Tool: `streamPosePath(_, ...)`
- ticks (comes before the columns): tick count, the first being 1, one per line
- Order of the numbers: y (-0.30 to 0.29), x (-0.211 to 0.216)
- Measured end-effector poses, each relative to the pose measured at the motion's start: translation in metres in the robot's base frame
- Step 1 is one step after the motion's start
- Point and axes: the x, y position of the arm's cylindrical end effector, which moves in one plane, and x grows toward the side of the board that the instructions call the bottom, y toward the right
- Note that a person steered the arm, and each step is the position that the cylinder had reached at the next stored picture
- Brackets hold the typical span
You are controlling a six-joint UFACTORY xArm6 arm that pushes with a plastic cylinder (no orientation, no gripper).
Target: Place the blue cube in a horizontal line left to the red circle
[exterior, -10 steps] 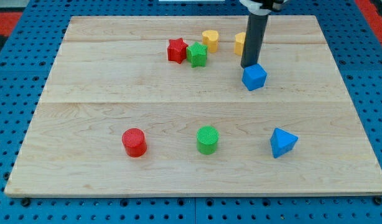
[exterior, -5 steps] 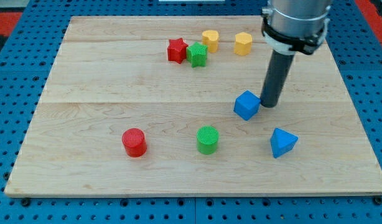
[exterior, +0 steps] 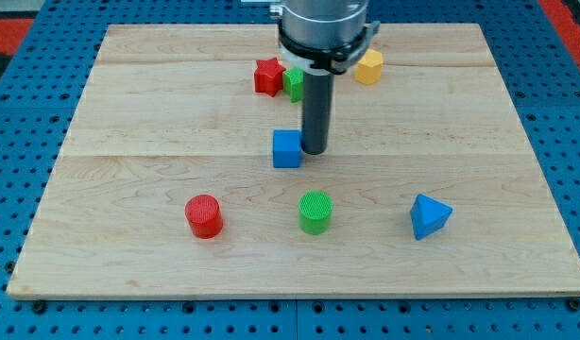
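Observation:
The blue cube [exterior: 287,149] sits near the middle of the wooden board [exterior: 129,113]. My tip [exterior: 314,151] touches the cube's right side. The red circle, a short red cylinder [exterior: 204,216], stands lower left of the cube, toward the view's bottom. The cube is above and to the right of the red cylinder.
A green cylinder [exterior: 315,212] stands right of the red one, below my tip. A blue triangular block [exterior: 429,216] is at the lower right. A red star [exterior: 267,76], a green block [exterior: 293,82] partly hidden by the arm, and a yellow block [exterior: 369,66] lie near the top.
My tip has swept left from the cube's right side, pushing the blue cube leftward and slightly up the view. The arm now hides one yellow block at the top.

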Motion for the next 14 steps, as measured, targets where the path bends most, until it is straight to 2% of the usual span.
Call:
streamPosePath(2,-0.105,-0.009)
streamPosePath(3,-0.137,-0.003)
streamPosePath(5,-0.131,0.052)
streamPosePath(7,-0.188,0.052)
streamPosePath(9,-0.207,0.054)
streamPosePath(13,-0.206,0.072)
streamPosePath(14,-0.204,0.058)
